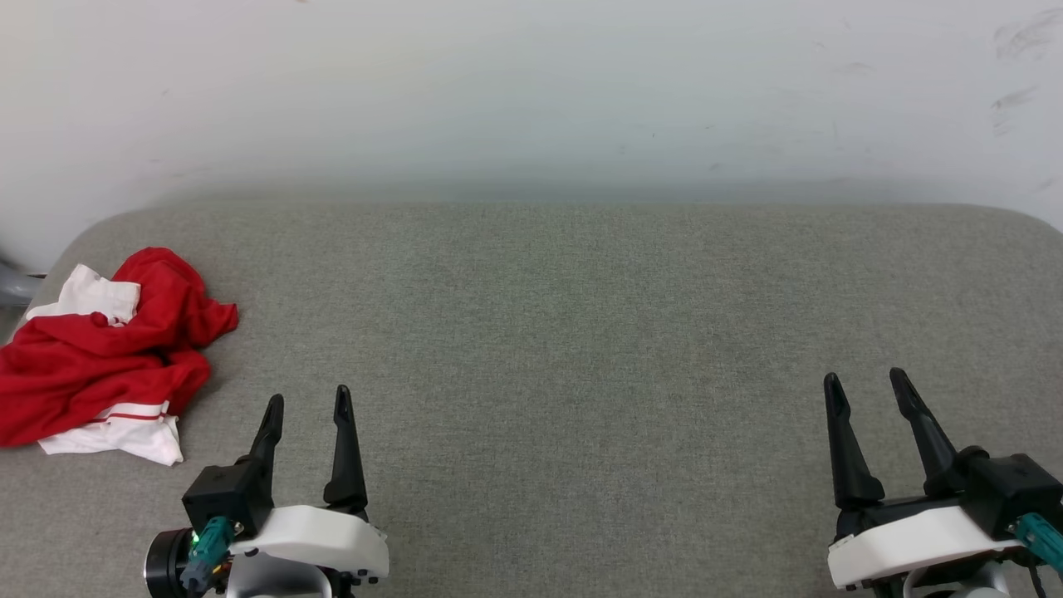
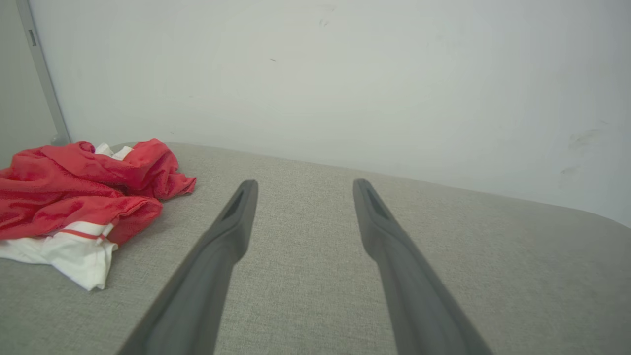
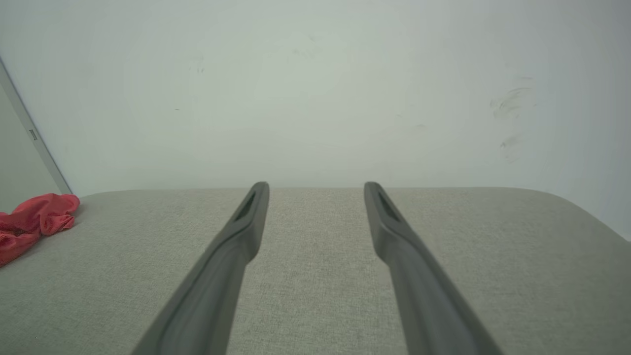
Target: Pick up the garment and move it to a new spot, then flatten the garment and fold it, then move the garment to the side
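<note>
**Visitor:** Which step are you on?

**Me:** The first one, as I judge it: the pick-up hasn't begun. My left gripper (image 1: 308,395) and my right gripper (image 1: 866,375) both hang over the grey pad (image 1: 581,332) with their fingers spread wide and nothing between them.

**Visitor:** And the shirt?

**Me:** The shirt (image 1: 108,349) lies crumpled at the far left of the pad, near the back corner. It is ahead and to the left of my left gripper, not touching it, and well apart from my right one.

**Visitor:** So what does the next move call for?

**Me:** I think my left arm should reach forward and leftward, come down on a raised fold of the red cloth and close on it. The middle of the pad looks like a good new spot. The heap is loose, so a shallow pinch might catch just one layer and drag the rest.

**Visitor:** Do your cameras agree?

**Me:** They add to each other. From the head I see the layout from above: both grippers and the outline of the heap. From my left wrist I see the heap low and close: how high the folds stand, and a white sleeve (image 2: 74,249) with a red stripe lying nearest my fingers. There is also a grey post (image 2: 44,74) against the wall (image 1: 531,83). From my right wrist the shirt is a small red lump at the far left edge.
</note>
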